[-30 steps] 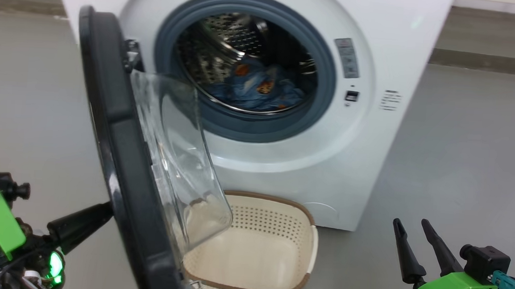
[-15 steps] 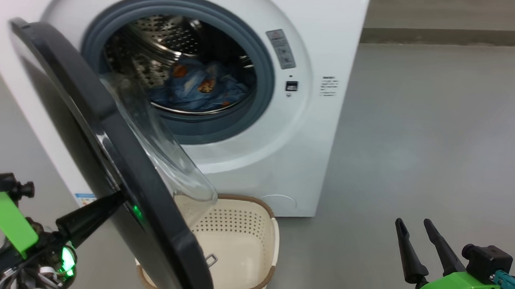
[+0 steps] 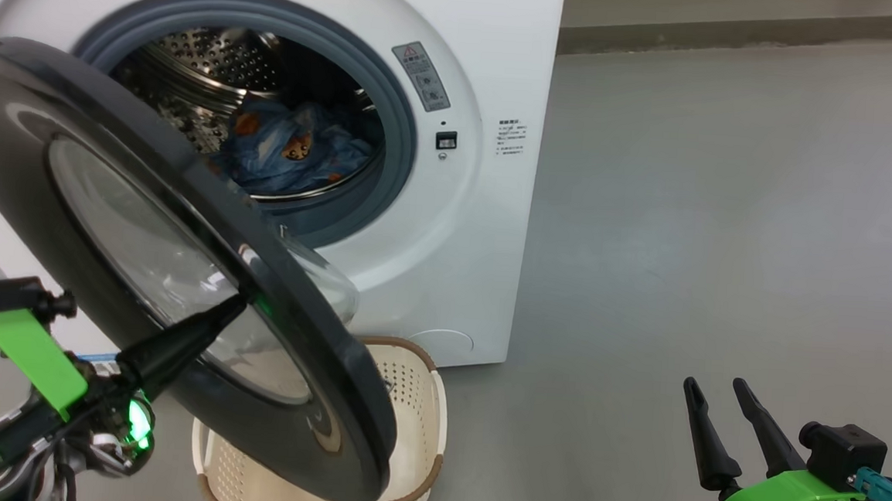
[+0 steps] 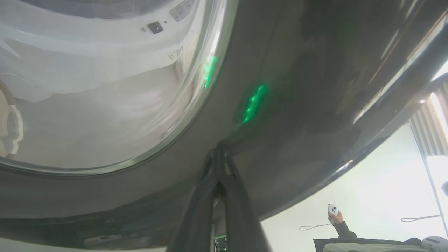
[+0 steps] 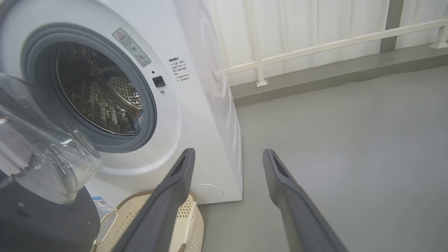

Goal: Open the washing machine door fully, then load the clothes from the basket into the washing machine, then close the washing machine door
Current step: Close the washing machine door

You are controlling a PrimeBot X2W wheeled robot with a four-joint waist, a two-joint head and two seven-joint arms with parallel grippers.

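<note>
The shut, empty left gripper (image 3: 235, 306) is pressing the rim of the rigid, likely slippery washing machine door (image 3: 107, 214); the right gripper (image 3: 714, 385) is gaping empty.

Partly open washing machine door (image 3: 342, 430) slants across the left of the washing machine (image 3: 455, 228) opening and covers most of the basket (image 3: 424, 412), with the left gripper (image 3: 240, 302) tip against its rim, while the opening's right side and the grey floor (image 3: 726, 221) before the right gripper (image 3: 714, 383) lie free.
</note>
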